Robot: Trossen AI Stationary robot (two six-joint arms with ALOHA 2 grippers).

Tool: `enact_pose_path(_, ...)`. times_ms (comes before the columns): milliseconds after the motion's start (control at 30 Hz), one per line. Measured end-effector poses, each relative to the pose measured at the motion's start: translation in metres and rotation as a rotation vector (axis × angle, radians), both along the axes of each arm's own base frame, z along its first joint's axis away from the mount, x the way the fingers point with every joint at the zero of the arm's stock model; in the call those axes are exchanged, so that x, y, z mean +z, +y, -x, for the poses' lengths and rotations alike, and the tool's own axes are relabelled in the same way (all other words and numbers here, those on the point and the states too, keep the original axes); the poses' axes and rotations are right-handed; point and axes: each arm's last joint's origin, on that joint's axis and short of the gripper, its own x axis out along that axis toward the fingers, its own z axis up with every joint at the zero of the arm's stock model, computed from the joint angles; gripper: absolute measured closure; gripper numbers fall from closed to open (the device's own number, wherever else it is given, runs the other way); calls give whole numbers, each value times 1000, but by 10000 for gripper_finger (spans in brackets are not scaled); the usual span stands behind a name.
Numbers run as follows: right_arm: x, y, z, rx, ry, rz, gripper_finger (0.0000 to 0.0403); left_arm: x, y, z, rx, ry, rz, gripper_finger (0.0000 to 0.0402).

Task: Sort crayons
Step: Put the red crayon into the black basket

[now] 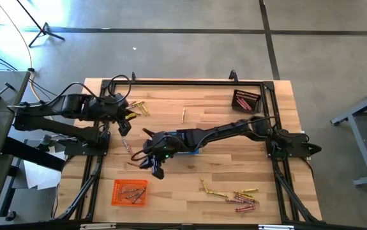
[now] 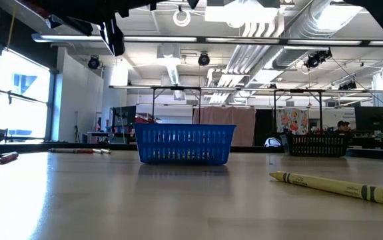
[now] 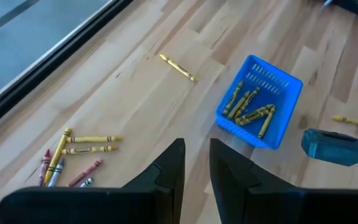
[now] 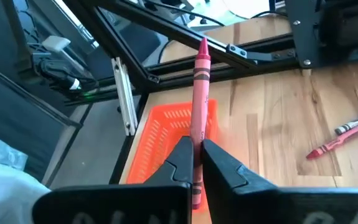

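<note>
My right gripper (image 4: 197, 146) reaches across the table (image 1: 189, 185) and is shut on a red crayon (image 4: 200, 93), just beyond the orange basket (image 4: 172, 130), which holds a few grey crayons (image 1: 131, 191). Under the right arm stands the blue basket (image 3: 259, 102) with several yellow crayons in it. My left gripper (image 3: 196, 146) hovers at the table's left side, open with a narrow empty gap. Loose yellow and red crayons (image 3: 73, 155) lie flat below it, and a single yellow crayon (image 3: 177, 67) lies farther off. My right gripper pinches the red crayon's lower shaft (image 4: 196, 134) between its two fingers. The crayon lies along the fingers and sticks out past their ends, with its tip (image 4: 202, 43) pointing ahead. The fingers slant down toward the table's left side. The crayon is lifted clear of the table.
A dark basket (image 1: 246, 100) stands at the far right corner. A cluster of yellow and red crayons (image 1: 234, 195) lies near the front right. A black frame (image 1: 189, 82) rims the table. One yellow crayon (image 2: 338, 187) lies close to the low camera.
</note>
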Motion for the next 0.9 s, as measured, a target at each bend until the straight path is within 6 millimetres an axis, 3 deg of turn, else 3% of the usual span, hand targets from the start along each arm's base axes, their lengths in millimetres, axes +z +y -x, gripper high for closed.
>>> enact_pose_path(400,-2,11,17,-94,183,75,399,0,-2,2,-12,7,8,341)
enact_pose_path(567,17,5,36,-177,269,160,398,-3,-6,5,-24,43,16,341)
enact_pose_path(733,16,-2,47,-220,384,187,398,-6,-9,9,-14,83,38,341)
enact_pose_path(900,29,-20,65,-279,370,209,398,-9,-13,17,-1,131,68,341)
